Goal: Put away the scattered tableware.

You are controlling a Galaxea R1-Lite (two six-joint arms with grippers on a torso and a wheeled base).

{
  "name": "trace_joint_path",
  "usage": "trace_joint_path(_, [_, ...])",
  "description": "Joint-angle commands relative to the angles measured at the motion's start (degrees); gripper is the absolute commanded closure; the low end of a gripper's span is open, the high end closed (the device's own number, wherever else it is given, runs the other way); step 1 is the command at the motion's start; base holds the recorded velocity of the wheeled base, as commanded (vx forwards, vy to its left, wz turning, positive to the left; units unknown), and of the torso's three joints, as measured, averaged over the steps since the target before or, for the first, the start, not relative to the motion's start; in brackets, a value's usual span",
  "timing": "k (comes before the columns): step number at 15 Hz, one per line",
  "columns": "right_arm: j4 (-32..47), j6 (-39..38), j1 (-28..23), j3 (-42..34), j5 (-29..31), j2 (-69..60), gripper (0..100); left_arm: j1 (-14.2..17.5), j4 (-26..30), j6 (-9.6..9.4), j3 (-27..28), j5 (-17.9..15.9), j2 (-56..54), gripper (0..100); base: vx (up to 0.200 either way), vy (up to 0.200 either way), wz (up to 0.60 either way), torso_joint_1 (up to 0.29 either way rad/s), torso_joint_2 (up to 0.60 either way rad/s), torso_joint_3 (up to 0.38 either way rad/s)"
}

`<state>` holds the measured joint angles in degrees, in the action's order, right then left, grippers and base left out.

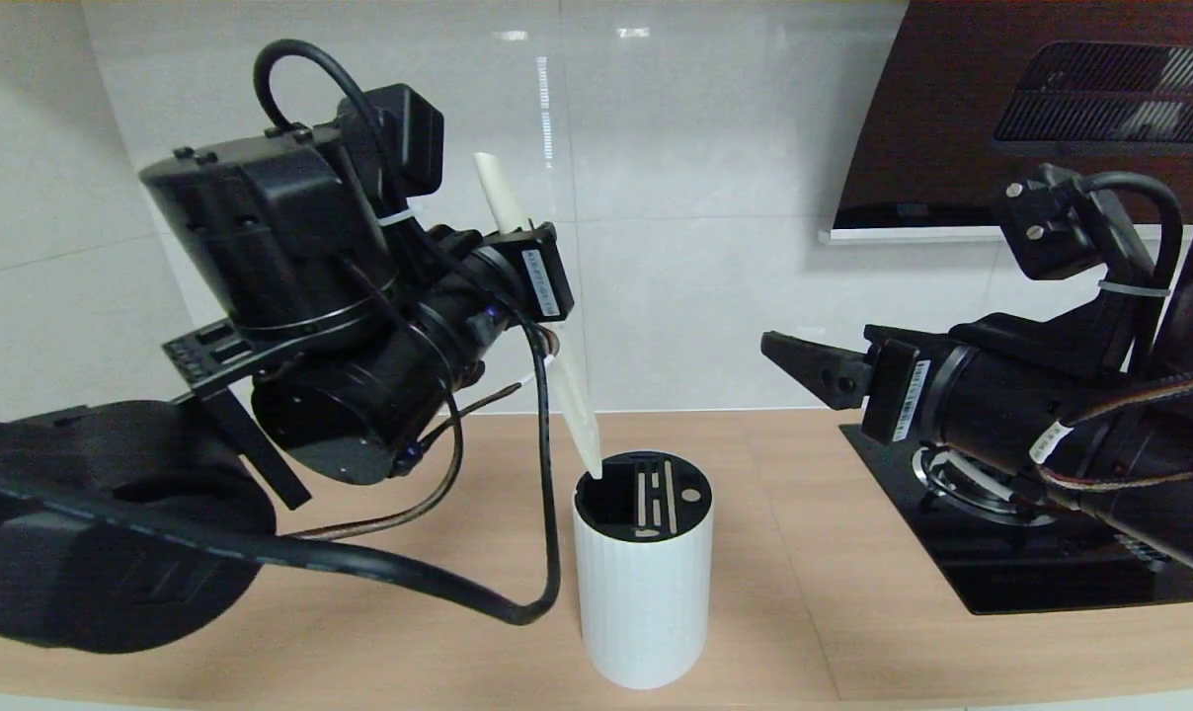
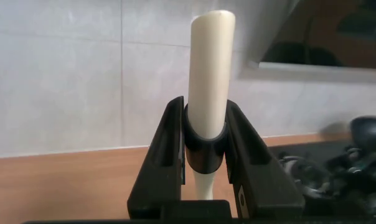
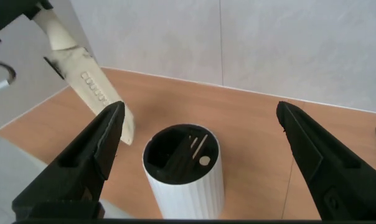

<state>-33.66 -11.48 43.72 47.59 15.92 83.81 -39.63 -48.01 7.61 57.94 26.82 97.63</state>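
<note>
My left gripper [image 1: 532, 262] is shut on the handle of a cream knife [image 1: 577, 405], held high over the counter. In the left wrist view the knife's rounded handle [image 2: 211, 74] stands up between the two black fingers [image 2: 169, 149]. The blade slants down and its tip sits at the open slot in the black top of a white ribbed utensil holder [image 1: 644, 592]. The right gripper [image 1: 794, 360] hangs open to the right of the holder, with nothing in it. Its wrist view looks down on the holder [image 3: 185, 177] and the knife blade [image 3: 88, 81].
The holder stands on a wooden counter [image 1: 804, 553] near its front edge. A black gas stove [image 1: 1001, 563] lies at the right under the right arm, with a dark range hood [image 1: 1031, 109] above. A white tiled wall backs the counter.
</note>
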Motion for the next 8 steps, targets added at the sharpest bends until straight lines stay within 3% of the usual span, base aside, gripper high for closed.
trace_joint_path(1, [0.0, 0.0, 0.1, 0.0, 0.0, 0.4, 0, -0.5, -2.9, -0.49, -0.4, 0.8, 4.1, 100, 0.000, 0.000, 0.00, 0.000, 0.00, 0.000])
trace_joint_path(8, [0.0, 0.1, 0.1, -0.1, 0.0, 0.4, 0, -0.9, -3.2, -0.22, -0.5, 1.1, 8.2, 100, 0.000, 0.000, 0.00, 0.000, 0.00, 0.000])
